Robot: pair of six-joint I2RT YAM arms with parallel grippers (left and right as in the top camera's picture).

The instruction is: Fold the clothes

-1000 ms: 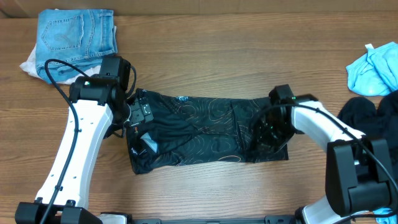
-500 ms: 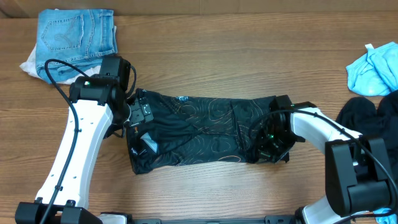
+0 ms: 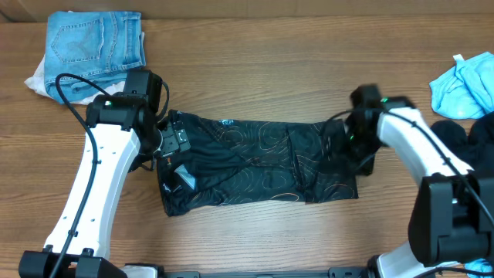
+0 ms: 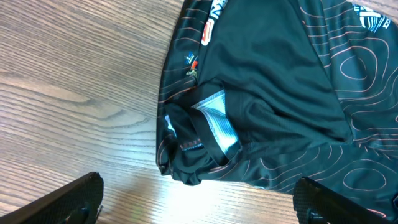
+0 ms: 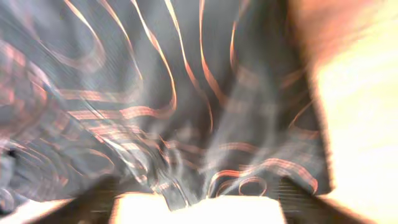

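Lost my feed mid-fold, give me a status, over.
Left fingers open above one end of jersey. Right fingers look apart over its other end, view blurred. It lies flat in a long band. Jeans, blue cloth lie clear of it.

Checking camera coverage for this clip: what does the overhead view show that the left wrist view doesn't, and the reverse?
Only overhead: the whole jersey laid out as a long band, the left arm and right arm, jeans at the far left, a blue cloth and a black pile at the right edge. Only left wrist: small logos along one edge of the jersey, the left gripper's fingers spread wide. Both: the jersey lying on the wooden table, its bunched end with a light-blue patch.
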